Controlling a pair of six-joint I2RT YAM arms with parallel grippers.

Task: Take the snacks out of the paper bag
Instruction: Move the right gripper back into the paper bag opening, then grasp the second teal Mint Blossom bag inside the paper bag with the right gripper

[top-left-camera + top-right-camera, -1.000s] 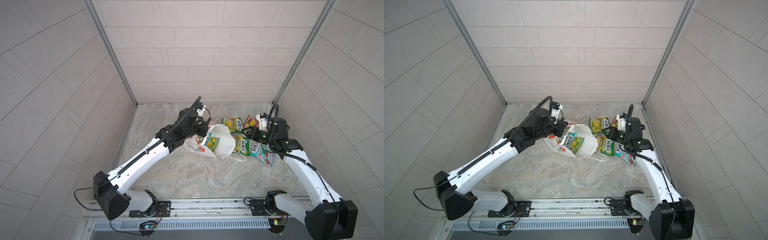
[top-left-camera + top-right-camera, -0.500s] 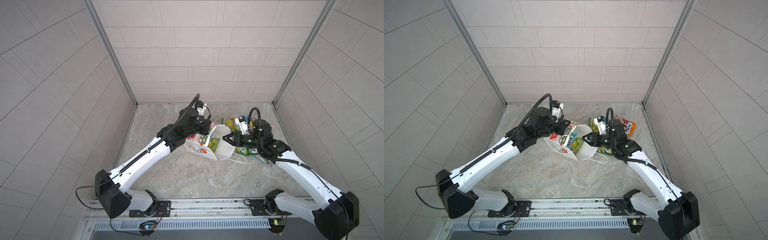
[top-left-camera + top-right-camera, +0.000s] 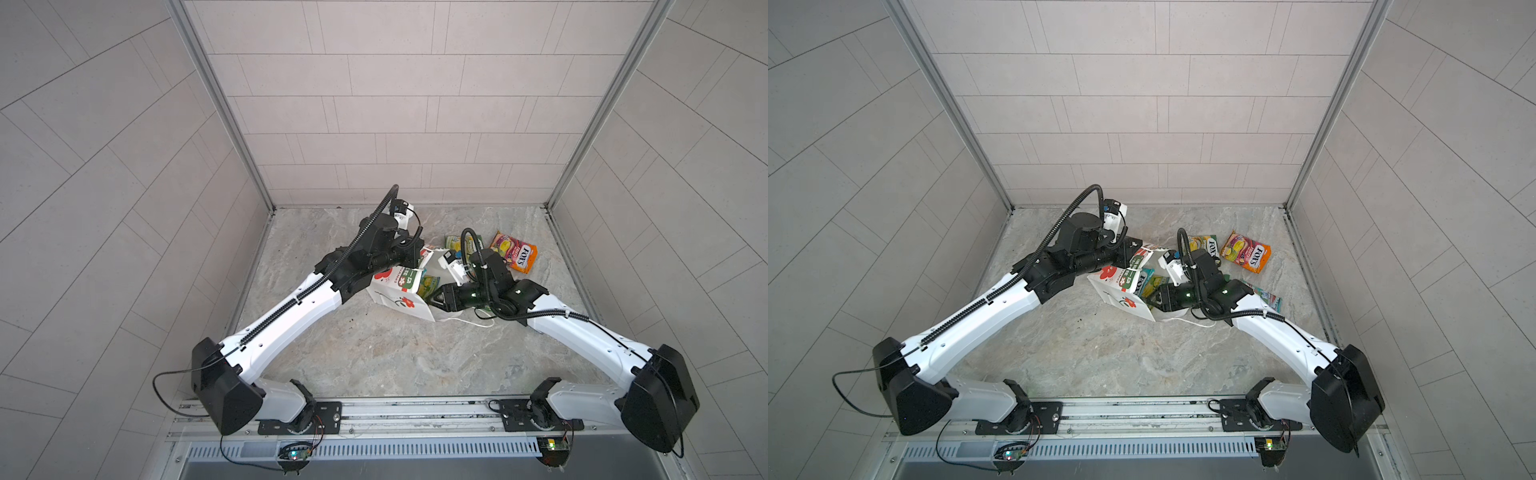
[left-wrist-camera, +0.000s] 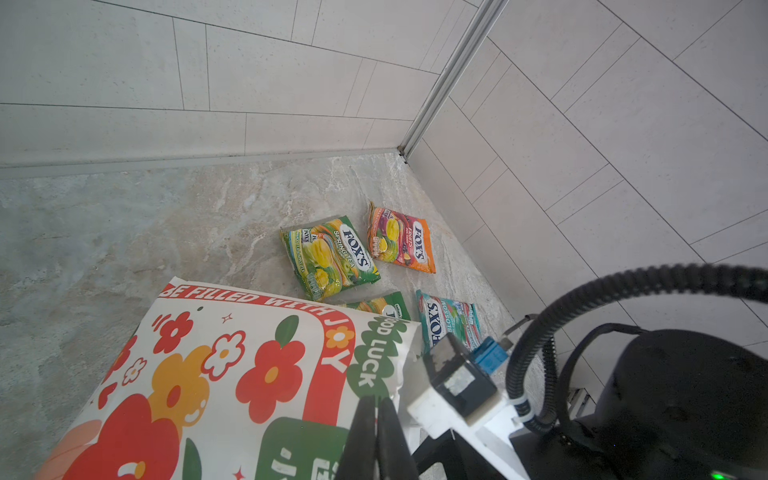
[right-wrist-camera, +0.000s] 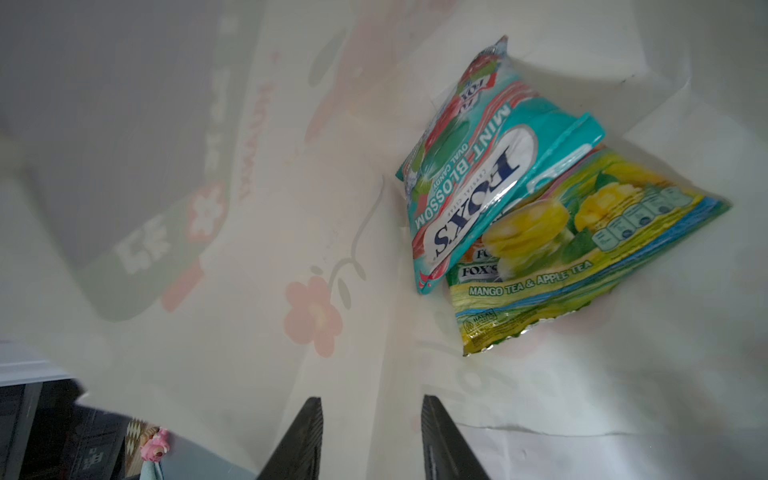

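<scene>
Now, with the left gripper (image 4: 376, 432) clamped on the rim of the white flower-printed paper bag (image 3: 399, 299), advance the right gripper (image 5: 372, 424), jaws apart and empty, deeper inside toward the glossy teal candy packet (image 5: 478, 183) overlapping the green-yellow packet (image 5: 582, 249); pinch one edge only.

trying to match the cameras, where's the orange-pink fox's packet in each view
In a top view: orange-pink packet on the floor, back right.
In a top view: orange-pink packet also back right.
Left wrist: on the floor beside a green-yellow packet, beyond the paper bag.
Right wrist: not in it.
Shared landmark: the paper bag.
</scene>
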